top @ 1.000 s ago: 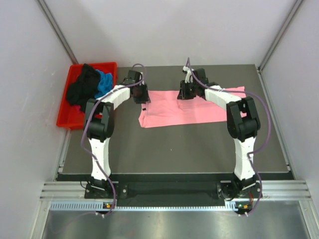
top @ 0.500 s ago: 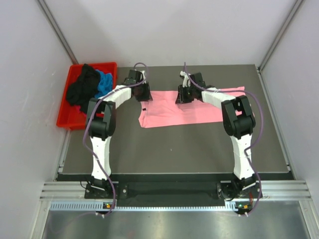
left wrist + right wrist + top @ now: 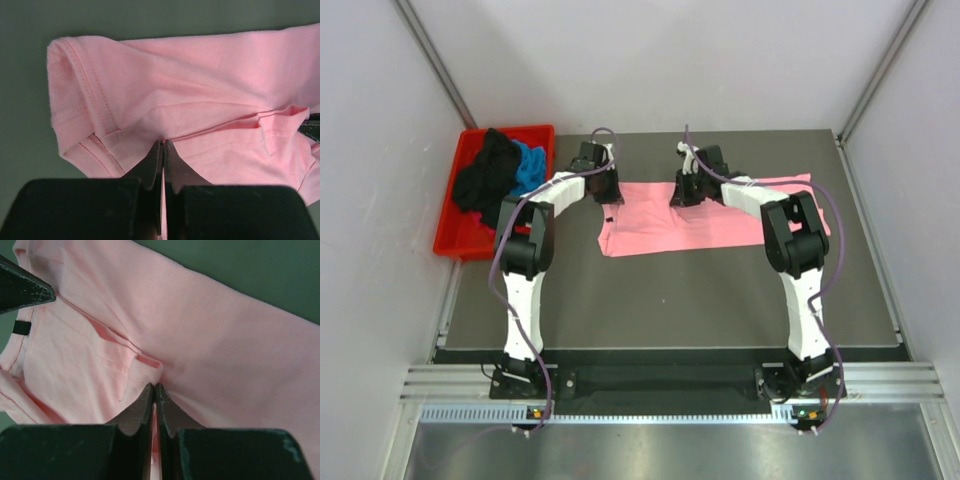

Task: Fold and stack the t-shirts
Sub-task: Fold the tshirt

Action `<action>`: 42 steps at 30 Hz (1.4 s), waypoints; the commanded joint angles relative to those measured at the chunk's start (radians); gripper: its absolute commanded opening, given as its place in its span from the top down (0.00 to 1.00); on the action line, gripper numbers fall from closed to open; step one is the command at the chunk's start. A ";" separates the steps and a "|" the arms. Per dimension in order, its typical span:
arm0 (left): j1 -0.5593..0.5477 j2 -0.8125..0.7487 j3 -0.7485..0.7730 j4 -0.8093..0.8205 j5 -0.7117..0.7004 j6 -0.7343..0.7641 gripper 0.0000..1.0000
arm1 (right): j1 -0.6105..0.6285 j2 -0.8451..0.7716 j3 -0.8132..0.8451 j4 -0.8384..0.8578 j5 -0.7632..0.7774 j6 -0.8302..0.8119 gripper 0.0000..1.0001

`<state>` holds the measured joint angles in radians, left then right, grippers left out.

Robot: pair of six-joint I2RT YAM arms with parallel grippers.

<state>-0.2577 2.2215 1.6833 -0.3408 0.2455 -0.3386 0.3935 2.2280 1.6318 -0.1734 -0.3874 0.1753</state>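
Note:
A light pink t-shirt (image 3: 710, 218) lies spread flat on the dark table, one sleeve hem at its left end (image 3: 75, 110). My left gripper (image 3: 612, 197) sits just inside the shirt's far left edge, and in the left wrist view it (image 3: 163, 143) is shut, pinching a fold of pink cloth (image 3: 200, 85). Just inside the far edge near the middle is my right gripper (image 3: 682, 196); the right wrist view shows it (image 3: 154, 386) shut on a ridge of the same shirt (image 3: 225, 350) beside a small folded hem. A black t-shirt (image 3: 485, 178) and a bright blue one (image 3: 531, 166) lie in the bin.
A red plastic bin (image 3: 452, 241) stands at the table's far left and holds the heap of dark and blue cloth. Grey walls close in the table on the left, right and back. The other arm's dark fingertip (image 3: 20, 290) shows in the right wrist view's upper left.
Both grippers have closed on the pink t-shirt just inside its far edge. The right gripper has come down and slid a little left; the left one has also come down and shifted a little.

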 commanded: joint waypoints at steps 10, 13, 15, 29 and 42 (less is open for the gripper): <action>0.002 -0.063 0.006 0.137 0.008 -0.020 1.00 | 0.022 -0.088 -0.047 0.133 0.077 0.004 1.00; 0.002 -0.060 0.007 0.149 0.006 -0.025 1.00 | 0.022 -0.102 -0.059 0.146 0.100 0.009 1.00; 0.002 -0.054 0.013 0.143 0.002 -0.023 1.00 | 0.024 -0.113 -0.075 0.164 0.110 0.013 1.00; 0.002 -0.095 -0.046 0.241 -0.020 -0.034 1.00 | 0.022 -0.160 -0.130 0.270 0.156 0.030 1.00; 0.000 -0.102 -0.059 0.313 0.046 -0.014 1.00 | 0.027 -0.179 -0.214 0.336 0.154 0.095 1.00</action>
<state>-0.2577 2.1815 1.6264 -0.1032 0.2630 -0.3668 0.3996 2.1201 1.4319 0.0868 -0.2382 0.2508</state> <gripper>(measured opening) 0.012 0.009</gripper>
